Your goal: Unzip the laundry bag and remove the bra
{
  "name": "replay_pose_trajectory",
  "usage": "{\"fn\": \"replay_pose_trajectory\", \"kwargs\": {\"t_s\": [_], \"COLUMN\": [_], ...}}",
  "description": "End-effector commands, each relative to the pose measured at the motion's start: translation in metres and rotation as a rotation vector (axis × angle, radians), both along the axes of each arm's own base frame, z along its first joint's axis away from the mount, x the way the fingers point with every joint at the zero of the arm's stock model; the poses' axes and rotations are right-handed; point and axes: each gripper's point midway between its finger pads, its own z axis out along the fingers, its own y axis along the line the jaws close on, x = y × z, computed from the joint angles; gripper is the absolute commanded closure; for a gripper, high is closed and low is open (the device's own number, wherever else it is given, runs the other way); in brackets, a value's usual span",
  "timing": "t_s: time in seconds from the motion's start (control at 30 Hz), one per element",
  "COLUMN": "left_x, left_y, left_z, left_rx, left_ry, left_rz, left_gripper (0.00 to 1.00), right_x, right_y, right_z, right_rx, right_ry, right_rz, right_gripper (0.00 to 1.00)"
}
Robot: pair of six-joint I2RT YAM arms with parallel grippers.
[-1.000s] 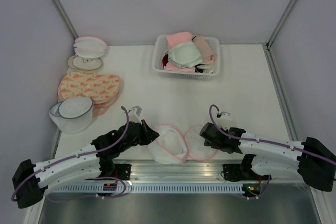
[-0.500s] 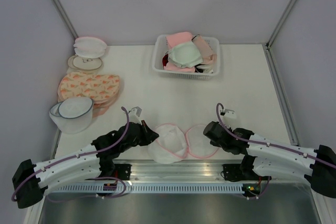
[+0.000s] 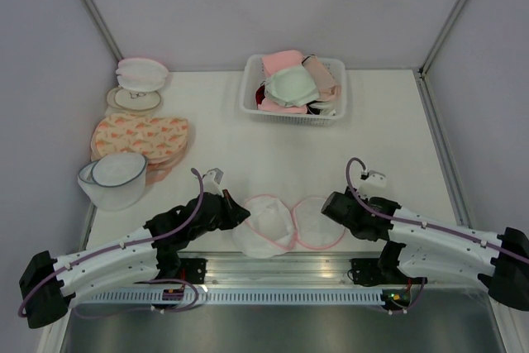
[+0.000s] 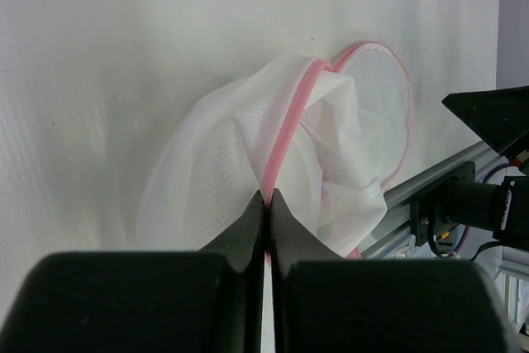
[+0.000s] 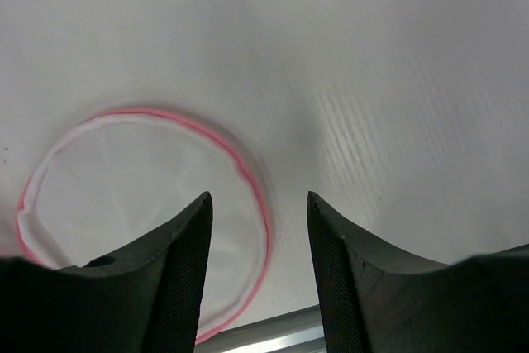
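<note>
The laundry bag (image 3: 264, 229) lies unzipped at the table's near edge, its two pink-trimmed halves side by side. My left gripper (image 3: 240, 211) is shut on the pink trim (image 4: 289, 121) of the left half (image 4: 215, 179), which bulges with white fabric. I cannot make out a bra inside it. The right half (image 5: 140, 179) lies flat and looks empty. My right gripper (image 3: 331, 207) is open and empty just right of that half, its jaws (image 5: 258, 197) spanning the rim. A pale mint-green bra (image 3: 291, 84) lies on top of the basket's pile.
A white basket (image 3: 248, 97) of pink and beige bras stands at the back. At the left are flat orange-patterned bags (image 3: 140, 136), a white mesh dome with a dark blue rim (image 3: 118, 178), and round bags (image 3: 140, 72). A metal rail (image 3: 281, 270) runs along the near edge.
My right gripper has drawn back to the right, off the bag's right half, which has settled flat. The left gripper still holds the trim and has not moved.
</note>
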Motion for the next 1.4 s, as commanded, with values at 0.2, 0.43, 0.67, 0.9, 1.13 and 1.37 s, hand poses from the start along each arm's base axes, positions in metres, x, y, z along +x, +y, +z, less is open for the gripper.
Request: {"fn": "replay_pose_trajectory", "kwargs": {"t_s": [0.2,0.43,0.67,0.9,1.13,1.37], "left_x": [0.002,0.003,0.002,0.002,0.002,0.001], "left_y": [-0.001,-0.002,-0.002,-0.003,-0.003,-0.003], "left_z": [0.002,0.000,0.000,-0.001,0.000,-0.002], "left_rx": [-0.018,-0.016,-0.024,-0.023,-0.026,-0.025], "left_ry": [0.000,0.004,0.005,0.009,0.007,0.010], "left_rz": [0.021,0.021,0.021,0.019,0.017,0.017], "left_gripper": [0.98,0.98,0.98,0.98,0.98,0.98], "right_x": [-0.004,-0.016,-0.016,-0.016,-0.017,-0.012], "right_y": [-0.010,-0.002,0.000,0.006,0.004,0.004], "right_z": [-0.017,-0.043,-0.034,-0.030,-0.035,-0.019], "right_rx": [0.073,0.087,0.150,0.158,0.133,0.182], "right_ry": [-0.036,0.045,0.013,0.015,0.034,-0.028], "right_rz": [-0.104,-0.046,-0.036,0.006,0.003,0.006], "right_gripper": [0.50,0.55,0.55,0.54,0.54,0.55]}}
